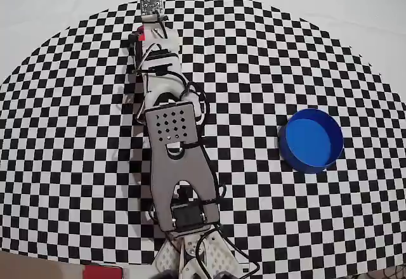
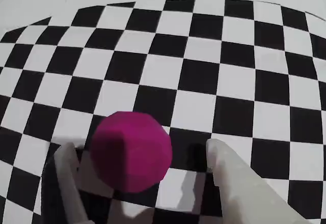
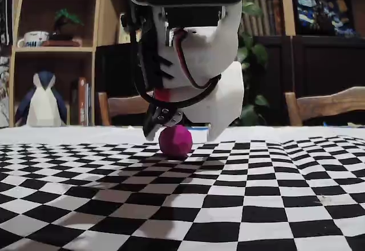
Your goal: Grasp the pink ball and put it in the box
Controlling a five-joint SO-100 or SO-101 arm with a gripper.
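Grasp stage, not yet closed: we see ball (image 2: pixel 131 150) resting on bench (image 2: pixel 239 81) between spread fingers (image 2: pixel 230 170), one each side, gap visible on right in wrist view. Fingers open, nothing gripped. Fixed view confirms ball (image 3: pixel 175 140) on checkered cloth under gripper (image 3: pixel 179 132). Box (image 1: pixel 311 141) empty, at 3 o'clock of arm (image 1: pixel 174 139) in overhead view, well apart. Left, we judge: close, lift, carry, release. Surface: black-white checker cloth. Room: shelves (image 3: pixel 54 45), penguin toy (image 3: pixel 43 100), chairs (image 3: pixel 328 104), plant behind.

The pink ball (image 2: pixel 131 150) sits on checkered cloth (image 2: pixel 204 56) between my parted fingers (image 2: pixel 226 175), untouched.
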